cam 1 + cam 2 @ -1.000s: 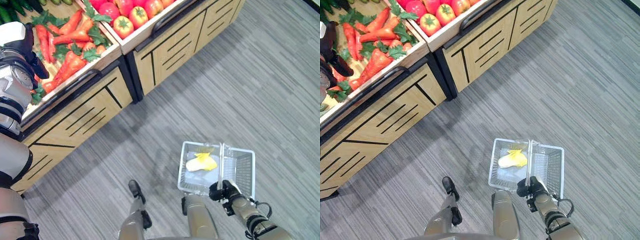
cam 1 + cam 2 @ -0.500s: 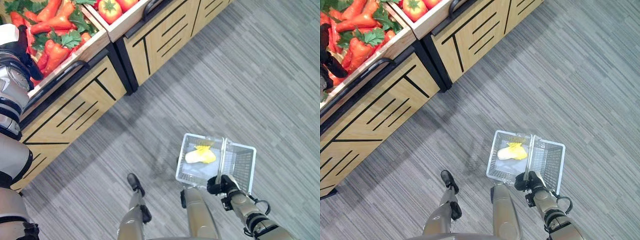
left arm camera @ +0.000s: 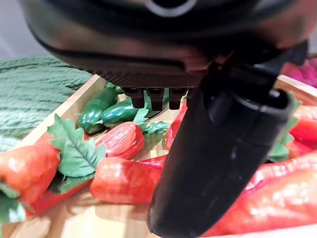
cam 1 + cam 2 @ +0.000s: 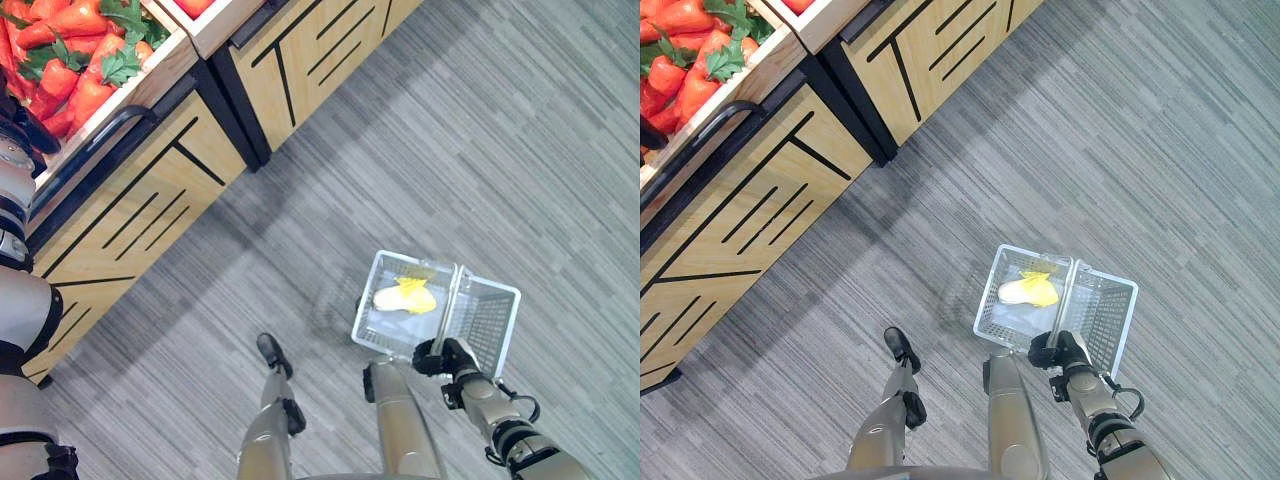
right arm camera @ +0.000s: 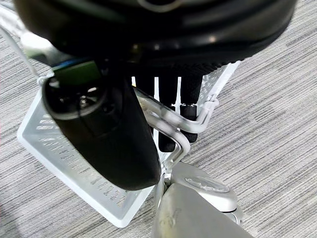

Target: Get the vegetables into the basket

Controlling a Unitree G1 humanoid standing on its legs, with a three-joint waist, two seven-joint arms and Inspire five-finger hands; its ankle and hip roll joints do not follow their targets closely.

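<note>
Carrots [image 4: 70,75] sit piled in the wooden crate [image 4: 150,85] at the upper left of the head view, red-orange with green leafy tops, packed close and overlapping. In the left wrist view they lie right past the fingers, and further back in the same crate are a few dark green peppers [image 3: 101,111], with a bumpy green mass beyond the crate wall that I can't quite identify. The left hand [image 3: 218,148] hangs just over the carrots there, thumb standing out in front and the short fingers straight, relaxed, nothing in its grasp, not visibly touching any carrot. In the head view that left arm comes up the left edge, with the hand [image 4: 15,125] at the crate's front rim.

Down in the lower right of the head view, the white wire basket [image 4: 490,330] hangs above the grey striped floor [image 4: 480,150]. Inside it, toward its left half, lies one yellow-and-cream vegetable [image 4: 405,298], resting on the basket's bottom. The right hand [image 4: 445,357] is at the near end of the metal handle [image 4: 448,310], and the right wrist view settles it: fingers curled around the handle bars, thumb across, clenched firmly on it.

The crate rests on a pale wooden stand [image 4: 150,210] with black trim lines, running diagonally across the upper left.
</note>
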